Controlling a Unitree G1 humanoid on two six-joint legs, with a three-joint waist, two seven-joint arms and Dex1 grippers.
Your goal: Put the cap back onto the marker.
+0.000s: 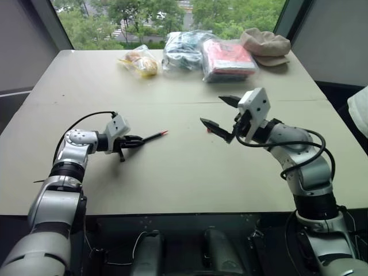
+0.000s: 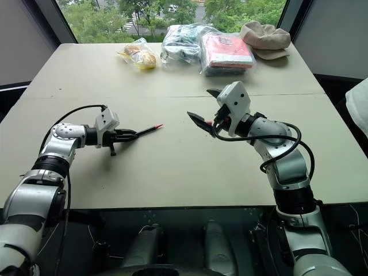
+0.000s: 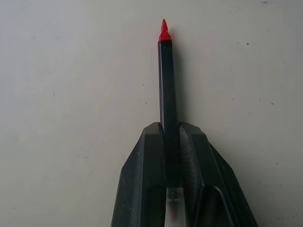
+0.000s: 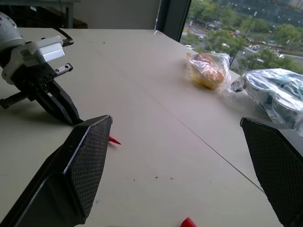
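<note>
The marker (image 1: 154, 136) is a slim black stick with a red tip, lying low over the tan table (image 1: 172, 178) left of centre. My left gripper (image 1: 135, 141) is shut on its rear part. In the left wrist view the barrel (image 3: 165, 80) runs out from between the two closed fingers (image 3: 142, 175), red tip away from the wrist. The cap (image 1: 207, 130), a tiny red piece, lies on the table just beside the lower finger of my right gripper (image 1: 221, 112). That gripper hovers above the table, open and holding nothing. In the right wrist view the cap (image 4: 188, 222) shows between its spread fingers (image 4: 80, 170).
Along the table's far edge lie a clear bag of yellow food (image 1: 140, 62), a bag of dark items (image 1: 183, 49), a red packet in clear plastic (image 1: 228, 59) and a beige hat (image 1: 265, 43). A person's white sleeve (image 1: 359, 109) shows at the right edge.
</note>
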